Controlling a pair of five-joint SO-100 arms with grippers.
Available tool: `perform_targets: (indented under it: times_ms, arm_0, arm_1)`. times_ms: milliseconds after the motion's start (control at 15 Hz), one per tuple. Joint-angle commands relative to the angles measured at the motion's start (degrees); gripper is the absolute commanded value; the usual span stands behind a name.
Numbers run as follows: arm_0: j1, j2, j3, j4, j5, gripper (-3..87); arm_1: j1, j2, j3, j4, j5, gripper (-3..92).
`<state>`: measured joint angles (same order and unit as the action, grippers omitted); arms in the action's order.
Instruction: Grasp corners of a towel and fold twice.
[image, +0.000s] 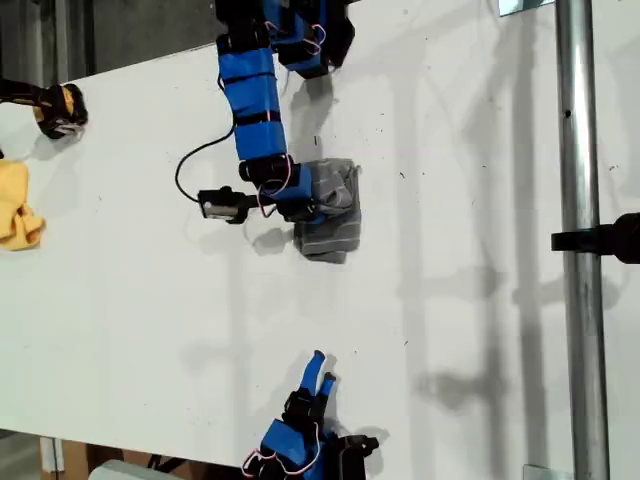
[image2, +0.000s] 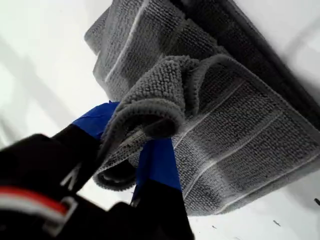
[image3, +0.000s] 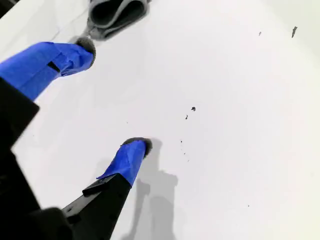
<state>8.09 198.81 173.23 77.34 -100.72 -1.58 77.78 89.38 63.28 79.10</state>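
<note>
Reaching down from the top edge of the exterior view, the first arm (image: 255, 110) bends over the white table (image: 480, 330), and my first gripper (image: 308, 208) sits on the towel (image: 330, 215) near the middle. The towel lies folded into a small thick bundle, its pale stripes showing. In the first wrist view the blue fingers (image2: 159, 162) are closed on a rolled fold of the towel (image2: 235, 140), which curls over them; I cannot tell if this fold is a corner. The rest of the towel rests on the table.

My second gripper (image: 320, 375) is at the bottom edge of the exterior view, well apart from the towel, pointing up toward it. Its two blue fingers (image3: 127, 160) stand apart, holding nothing, just above the bare table. A yellow cloth (image: 18, 210) lies at the exterior view's left edge.
</note>
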Motion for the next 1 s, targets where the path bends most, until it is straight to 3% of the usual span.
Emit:
perform_targets:
  times_ms: [0, 67, 133, 533, 667, 733, 867, 933]
  arm_0:
    - [0.2, 0.4, -3.1, 0.7, -0.3, 31.6]
    - [0.2, 0.4, -3.3, 0.7, -0.2, 31.6]
    - [0.4, 0.4, -3.3, 0.7, -0.4, 31.6]
    - [0.6, 0.4, -3.2, 0.8, -1.6, 32.1]
    - [0.6, 0.4, -3.1, 1.2, -3.3, 33.1]
    - [0.3, 0.4, -3.1, 1.2, -3.3, 32.1]
    - [-0.5, 0.4, -0.5, -0.7, -4.9, 28.7]
    - [-0.5, 0.4, 2.1, -2.1, -9.2, 27.2]
  arm_1:
    - [-0.2, -5.8, -11.1, -0.8, -0.9, -0.1]
    - [0.1, -6.5, -11.0, -1.8, -0.9, 11.5]
    - [0.3, -4.5, -9.7, -1.8, -1.2, 16.6]
    - [1.3, 27.2, 3.0, 6.1, -2.7, 16.0]
    - [4.1, 46.8, 18.5, 3.3, -4.4, 14.8]
    - [5.4, 58.6, 28.7, 2.5, -4.0, -0.1]
    - [5.2, 85.4, 53.5, -0.2, 0.9, -0.1]
    - [3.6, 98.8, 63.6, 2.0, 5.3, -0.1]
